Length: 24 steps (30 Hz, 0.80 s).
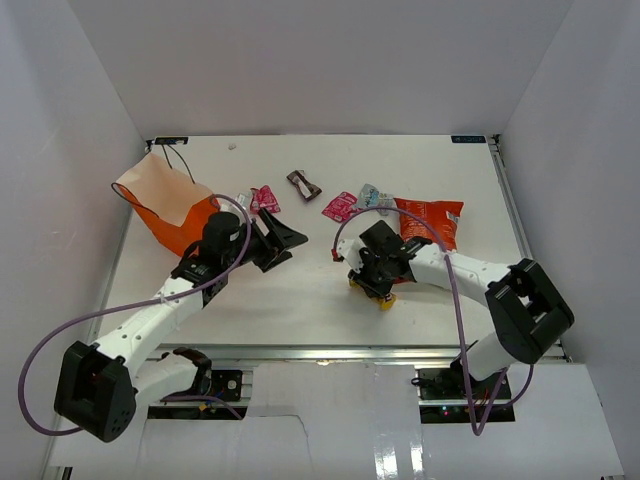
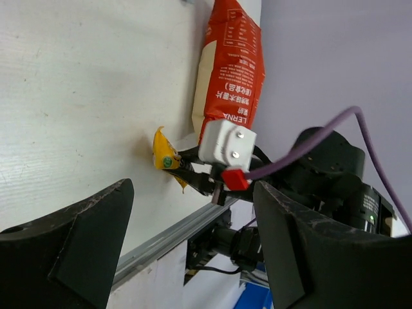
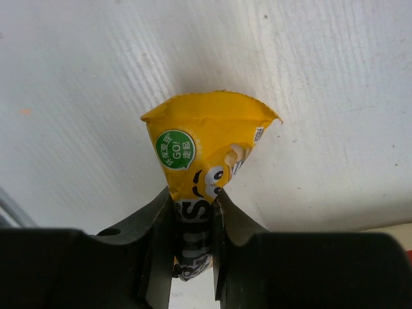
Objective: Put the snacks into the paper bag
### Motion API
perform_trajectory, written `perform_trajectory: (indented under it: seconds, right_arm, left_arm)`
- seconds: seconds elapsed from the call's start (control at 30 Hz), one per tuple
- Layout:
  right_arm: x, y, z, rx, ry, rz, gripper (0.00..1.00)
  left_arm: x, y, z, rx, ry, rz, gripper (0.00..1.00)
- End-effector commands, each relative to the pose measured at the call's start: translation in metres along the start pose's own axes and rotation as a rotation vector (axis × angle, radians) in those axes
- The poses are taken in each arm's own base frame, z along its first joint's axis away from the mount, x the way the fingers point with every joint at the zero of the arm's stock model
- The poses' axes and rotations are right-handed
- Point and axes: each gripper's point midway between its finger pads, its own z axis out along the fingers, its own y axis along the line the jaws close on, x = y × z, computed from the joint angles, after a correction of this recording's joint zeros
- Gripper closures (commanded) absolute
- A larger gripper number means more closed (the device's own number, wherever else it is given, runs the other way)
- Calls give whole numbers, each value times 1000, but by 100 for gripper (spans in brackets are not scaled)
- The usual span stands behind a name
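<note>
My right gripper (image 1: 373,284) is shut on the yellow candy pack (image 1: 385,299), pinching its middle just above the table; the pack shows in the right wrist view (image 3: 206,145) between the fingers (image 3: 239,225). The red-orange crisp bag (image 1: 430,220) lies flat behind the right gripper. The orange paper bag (image 1: 165,205) lies at the far left, its peach inside showing. My left gripper (image 1: 280,243) is open and empty, beside the bag and pointing right; its view shows the yellow pack (image 2: 164,158) and the crisp bag (image 2: 228,71). Pink sweets (image 1: 265,198) (image 1: 340,207), a silvery-grey sweet (image 1: 372,195) and a dark brown sweet (image 1: 303,184) lie mid-table.
White walls enclose the table on the left, back and right. A metal rail (image 1: 330,352) runs along the near edge. Purple cables (image 1: 452,290) loop from both arms. The right arm (image 1: 500,290) lies near the table's right front.
</note>
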Motion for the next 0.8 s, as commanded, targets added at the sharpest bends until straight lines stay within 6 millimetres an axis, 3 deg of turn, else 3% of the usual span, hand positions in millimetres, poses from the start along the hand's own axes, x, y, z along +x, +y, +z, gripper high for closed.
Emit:
perform_trajectory:
  seconds: [0.0,0.07,0.27,0.3,0.4,0.5,0.63,0.77]
  right_arm:
    - [-21,19,-17,-129,-123,-41,82]
    - [-33,22,-28,-141,-183,-75,82]
    - [-68,33,-56,-196,-341,-145,81]
    - [-76,32,-60,-198,-361,-151,81]
    - [-86,28,-61,-198,-370,-153,81]
    - [-91,25,-59,-192,-370,-153,80]
    - [-102,22,-61,-189,-391,-149,81]
    - [-107,20,-63,-179,-404,-148,80]
  left_arm:
    - [-1,-3,8,5,-34,-119,15]
    - [6,3,16,-11,-9,-138,15]
    - [30,-8,39,0,106,-154,17]
    - [38,1,48,-31,143,-173,18]
    - [56,0,63,-47,238,-183,21]
    - [66,-10,72,-39,271,-167,21]
    - [77,-8,82,-58,313,-163,25]
    - [84,-7,85,-66,337,-171,37]
